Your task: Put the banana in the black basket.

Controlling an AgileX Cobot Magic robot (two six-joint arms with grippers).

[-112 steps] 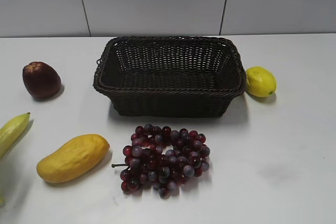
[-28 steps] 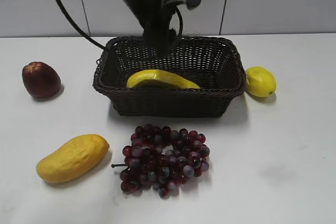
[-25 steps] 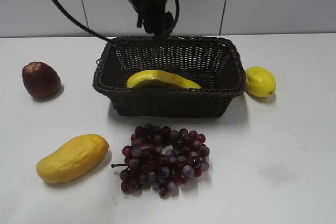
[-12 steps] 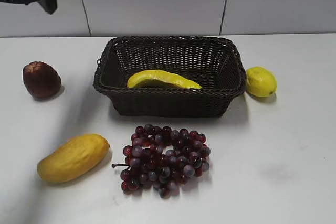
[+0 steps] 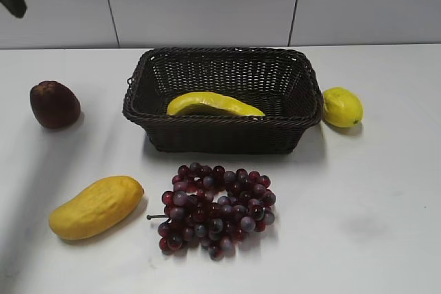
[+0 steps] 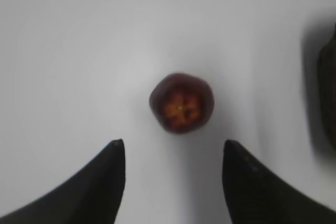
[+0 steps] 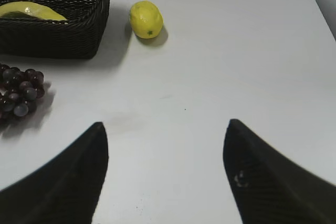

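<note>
With the banana [image 5: 213, 104] lying inside the black basket [image 5: 223, 144], the left gripper [image 6: 173, 177], jaws apart and empty above the dark red fruit [image 6: 181, 103], should probably clear away high, while the right gripper [image 7: 165, 171] hangs spread over bare table

No text, label, brand, number or sign can be read in any of the three views. The fruit, the woven wicker and the tabletop [image 5: 386, 191] all show bare surfaces.
</note>
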